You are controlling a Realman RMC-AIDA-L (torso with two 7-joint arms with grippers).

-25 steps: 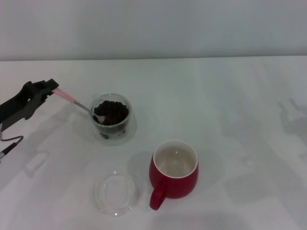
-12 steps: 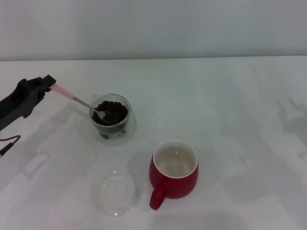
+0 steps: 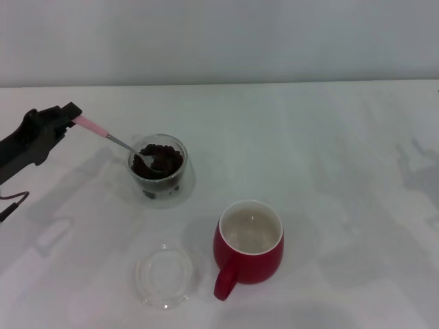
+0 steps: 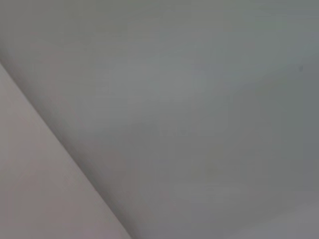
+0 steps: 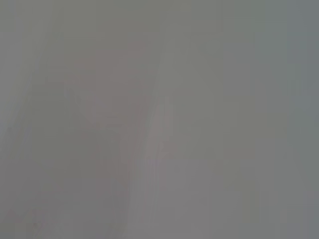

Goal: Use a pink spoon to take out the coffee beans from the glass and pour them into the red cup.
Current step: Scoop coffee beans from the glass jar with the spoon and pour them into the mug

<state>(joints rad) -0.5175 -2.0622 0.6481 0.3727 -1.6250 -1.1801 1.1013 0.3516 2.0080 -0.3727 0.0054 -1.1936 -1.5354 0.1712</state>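
In the head view my left gripper (image 3: 67,118) is at the far left, shut on the pale-pink handle of the pink spoon (image 3: 96,129). The spoon slants down to the right, and its metal bowl dips into the coffee beans (image 3: 162,160) inside the clear glass (image 3: 158,171). The red cup (image 3: 249,249) stands nearer me, to the right of the glass, its off-white inside showing no beans and its handle toward me. The right gripper is out of view. The wrist views show only blank grey surface.
A flat clear round dish (image 3: 164,275) lies on the white table (image 3: 329,178) to the left of the red cup. A dark cable (image 3: 9,207) hangs at the left edge.
My left gripper has risen slightly and the spoon has tilted slightly flatter, its bowl pushing further into the beans in the glass. The cup and dish have not moved.
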